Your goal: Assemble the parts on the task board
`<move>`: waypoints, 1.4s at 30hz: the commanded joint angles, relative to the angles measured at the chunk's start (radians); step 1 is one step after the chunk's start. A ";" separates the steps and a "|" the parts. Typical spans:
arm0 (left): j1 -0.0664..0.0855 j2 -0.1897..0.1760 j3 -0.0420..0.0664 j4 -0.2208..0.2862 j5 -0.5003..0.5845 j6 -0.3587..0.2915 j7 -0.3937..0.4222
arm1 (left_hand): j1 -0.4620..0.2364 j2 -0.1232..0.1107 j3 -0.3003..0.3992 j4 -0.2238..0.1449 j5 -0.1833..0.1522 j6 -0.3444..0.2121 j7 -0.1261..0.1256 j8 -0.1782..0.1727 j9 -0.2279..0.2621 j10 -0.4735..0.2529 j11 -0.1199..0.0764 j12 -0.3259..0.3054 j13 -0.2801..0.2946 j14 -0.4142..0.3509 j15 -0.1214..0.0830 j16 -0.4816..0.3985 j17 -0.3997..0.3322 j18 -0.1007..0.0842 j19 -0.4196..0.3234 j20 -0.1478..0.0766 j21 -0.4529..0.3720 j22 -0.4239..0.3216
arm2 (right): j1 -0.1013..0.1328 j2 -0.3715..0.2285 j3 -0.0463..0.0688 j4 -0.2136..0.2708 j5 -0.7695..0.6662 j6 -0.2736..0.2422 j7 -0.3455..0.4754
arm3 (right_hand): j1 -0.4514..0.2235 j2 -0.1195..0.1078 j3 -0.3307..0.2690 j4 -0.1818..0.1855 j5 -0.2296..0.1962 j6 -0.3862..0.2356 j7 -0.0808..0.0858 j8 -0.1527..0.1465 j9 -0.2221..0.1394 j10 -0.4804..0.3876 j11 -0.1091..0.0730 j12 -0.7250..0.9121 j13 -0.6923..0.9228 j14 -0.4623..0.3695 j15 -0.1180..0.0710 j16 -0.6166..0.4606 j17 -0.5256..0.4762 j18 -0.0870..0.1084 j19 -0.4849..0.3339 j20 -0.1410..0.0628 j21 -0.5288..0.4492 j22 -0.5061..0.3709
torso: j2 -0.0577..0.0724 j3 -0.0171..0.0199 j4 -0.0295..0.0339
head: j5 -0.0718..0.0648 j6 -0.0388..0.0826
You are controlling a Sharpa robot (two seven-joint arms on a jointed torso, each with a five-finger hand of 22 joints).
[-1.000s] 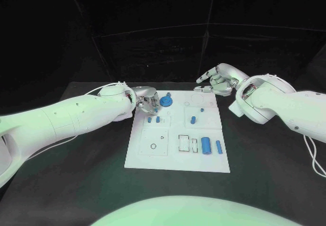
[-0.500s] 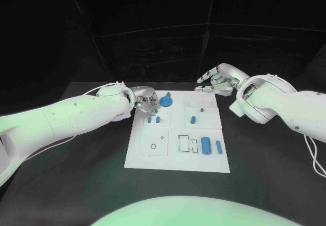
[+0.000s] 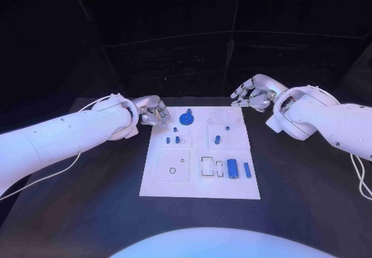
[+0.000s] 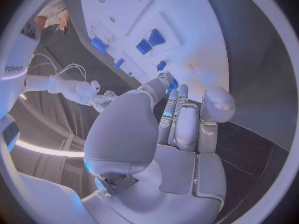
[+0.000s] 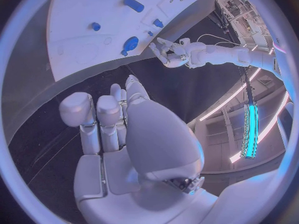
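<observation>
White and flat, the task board [image 3: 200, 177] lay mid-table [image 3: 93, 183] with blue parts [image 3: 233, 168] scattered across it, none yet being fitted. The left robot hand [image 3: 152, 113] hovered just off the board's far-left corner, fingers loosely spread, holding nothing. The right robot hand [image 3: 254, 92] hung beyond the far-right corner, also empty and apart. Next would seemingly come reaching for a part; a small blue peg stood nearest, with nothing blocking it.

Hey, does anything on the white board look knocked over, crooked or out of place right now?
Nothing stands out. The task board lies flat and square on the table, the blue parts sit tidily on it, and nothing looks spilled or broken. The left robot hand and the right robot hand hold nothing.
</observation>
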 commanded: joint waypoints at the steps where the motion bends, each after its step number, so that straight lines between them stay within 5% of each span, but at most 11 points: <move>1: 0.002 -0.027 0.003 0.033 0.531 -0.055 0.118 | -0.017 0.006 -0.002 0.014 0.003 0.012 0.012 0.011 -0.001 -0.015 0.009 0.006 0.000 -0.055 0.008 -0.074 -0.137 0.041 -0.064 0.007 -0.147 -0.105 | -0.004 -0.001 0.000 -0.014 -0.182 0.076 0.004 | 0.019 -0.004 0.009 -0.003 -0.010 0.029 -0.006 0.006 -0.001 0.007 0.002 -0.085 -0.071 0.004 -0.005 0.007 0.006 0.003 0.007 0.003 -0.008 -0.001 | 0.000 -0.0001 -0.0026 | -0.011 0.010; 5: -0.001 -0.052 0.004 0.079 0.822 -0.071 0.208 | -0.003 0.018 -0.001 0.010 0.003 0.018 0.017 0.017 -0.003 -0.028 0.014 0.028 0.003 -0.156 0.013 -0.187 -0.330 0.074 -0.167 0.014 -0.348 -0.246 | -0.015 0.002 -0.001 -0.025 -0.304 0.096 -0.016 | 0.023 -0.014 0.011 -0.001 -0.016 0.045 -0.011 -0.005 -0.004 0.029 0.000 -0.153 -0.137 0.007 -0.004 0.012 0.011 0.003 0.010 0.003 -0.012 -0.004 | 0.001 -0.0031 0.0013 | -0.031 0.024; 11: -0.008 -0.085 0.004 0.161 1.031 -0.061 0.329 | -0.008 0.026 -0.016 0.013 0.002 0.023 0.011 0.024 -0.004 -0.014 0.008 0.070 0.012 -0.234 0.013 -0.262 -0.458 0.075 -0.202 0.017 -0.387 -0.270 | -0.039 0.018 -0.002 -0.039 -0.442 0.102 -0.049 | 0.021 -0.021 0.013 0.004 -0.024 0.048 -0.010 -0.024 -0.006 0.051 0.003 -0.202 -0.189 0.014 -0.002 0.023 0.024 0.001 0.016 0.006 -0.012 -0.003 | 0.002 -0.0021 0.0004 | -0.045 0.036; 15: -0.014 -0.102 0.004 0.205 1.075 -0.056 0.368 | -0.010 0.030 -0.025 0.014 0.002 0.031 0.008 0.031 -0.003 -0.005 0.004 0.090 0.018 -0.246 0.010 -0.269 -0.475 0.075 -0.206 0.015 -0.397 -0.278 | -0.051 0.038 -0.008 -0.047 -0.484 0.098 -0.058 | 0.019 -0.028 0.013 0.006 -0.024 0.039 -0.001 -0.039 -0.006 0.044 0.012 -0.231 -0.217 0.020 0.005 0.033 0.035 0.000 0.021 0.010 -0.010 0.001 | 0.002 -0.0008 -0.0026 | -0.044 0.038; 18: -0.016 -0.110 0.004 0.228 1.090 -0.057 0.375 | -0.009 0.033 -0.027 0.014 0.002 0.034 0.007 0.033 -0.002 -0.003 0.002 0.097 0.019 -0.248 0.009 -0.269 -0.479 0.075 -0.206 0.014 -0.400 -0.281 | -0.059 0.048 -0.016 -0.046 -0.498 0.099 -0.061 | 0.018 -0.033 0.012 0.005 -0.024 0.031 0.006 -0.049 -0.006 0.029 0.021 -0.254 -0.238 0.021 0.011 0.035 0.037 -0.001 0.023 0.016 -0.010 0.001 | 0.003 -0.0012 0.0016 | -0.046 0.042; 25: -0.018 -0.130 0.003 0.289 1.149 -0.065 0.373 | -0.010 0.031 -0.034 0.014 0.001 0.035 0.010 0.036 -0.002 -0.001 0.002 0.107 0.022 -0.252 0.009 -0.272 -0.487 0.075 -0.205 0.014 -0.404 -0.284 | -0.078 0.066 -0.023 -0.041 -0.513 0.124 -0.059 | 0.028 -0.035 0.026 -0.005 -0.011 0.020 0.013 -0.071 -0.006 0.025 0.029 -0.285 -0.280 0.025 0.017 0.046 0.049 0.000 0.027 0.024 -0.013 -0.002 | 0.002 -0.0012 0.0010 | -0.041 0.034; 35: -0.018 -0.143 0.003 0.317 1.160 -0.068 0.377 | -0.006 0.032 -0.037 0.011 0.002 0.037 0.009 0.040 -0.001 -0.001 0.002 0.115 0.025 -0.256 0.009 -0.274 -0.496 0.075 -0.205 0.013 -0.407 -0.287 | -0.095 0.081 -0.025 -0.046 -0.516 0.120 -0.053 | 0.040 -0.034 0.047 -0.014 -0.016 0.024 0.014 -0.081 -0.005 0.030 0.030 -0.304 -0.310 0.023 0.019 0.042 0.042 0.002 0.024 0.026 -0.022 -0.016 | 0.004 0.0017 -0.0015 | -0.034 0.037; 42: -0.018 -0.145 0.003 0.318 1.161 -0.069 0.374 | 0.003 0.033 -0.039 0.005 0.002 0.037 0.010 0.042 -0.001 -0.003 0.001 0.122 0.026 -0.259 0.008 -0.277 -0.503 0.075 -0.204 0.012 -0.410 -0.290 | -0.098 0.096 -0.025 -0.058 -0.516 0.122 -0.049 | 0.049 -0.028 0.072 -0.019 -0.021 0.030 0.014 -0.088 -0.005 0.040 0.030 -0.315 -0.331 0.021 0.019 0.042 0.041 0.003 0.023 0.026 -0.024 -0.019 | 0.002 0.0009 -0.0009 | -0.037 0.028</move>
